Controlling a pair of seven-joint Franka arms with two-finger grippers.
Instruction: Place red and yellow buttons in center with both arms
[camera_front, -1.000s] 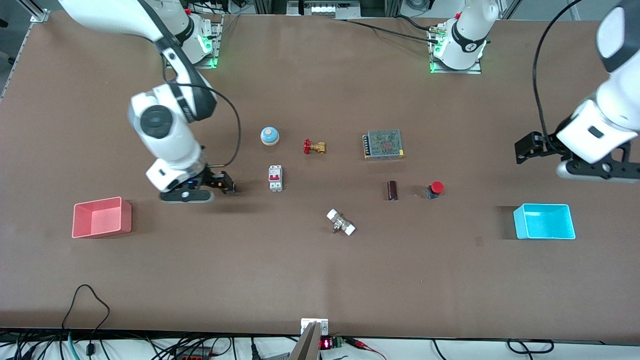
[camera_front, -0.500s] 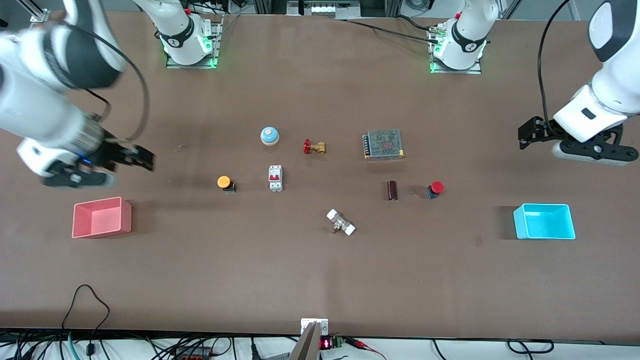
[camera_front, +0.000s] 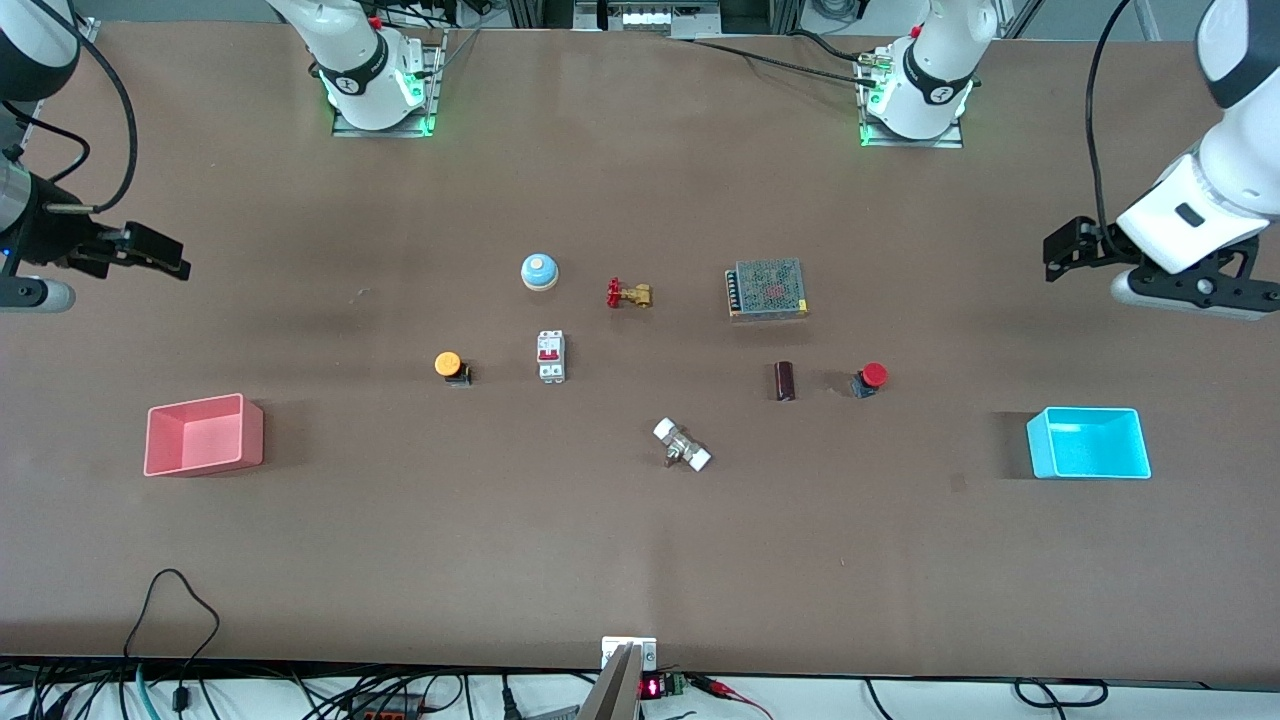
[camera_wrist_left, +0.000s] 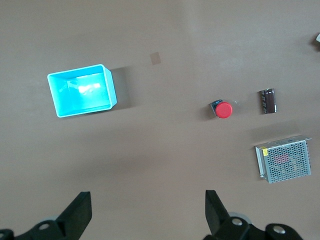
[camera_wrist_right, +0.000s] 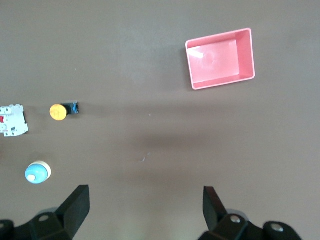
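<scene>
The yellow button (camera_front: 448, 365) stands on the brown tabletop (camera_front: 640, 540) beside the white breaker (camera_front: 550, 356), on the side toward the right arm's end; it also shows in the right wrist view (camera_wrist_right: 60, 111). The red button (camera_front: 872, 377) stands beside a dark cylinder (camera_front: 785, 380), on the side toward the left arm's end, and shows in the left wrist view (camera_wrist_left: 223, 109). My right gripper (camera_front: 172, 258) is open and empty, up over the right arm's end of the table (camera_wrist_right: 146, 207). My left gripper (camera_front: 1058, 252) is open and empty, up over the left arm's end (camera_wrist_left: 148, 210).
A pink bin (camera_front: 203, 434) sits at the right arm's end and a cyan bin (camera_front: 1088, 442) at the left arm's end. In the middle lie a blue bell (camera_front: 539, 271), a brass valve (camera_front: 628, 294), a mesh power supply (camera_front: 767, 288) and a white-ended fitting (camera_front: 681, 445).
My right gripper left the yellow button beside the breaker and swung away, up and toward the right arm's end of the table. My left gripper shifted only slightly.
</scene>
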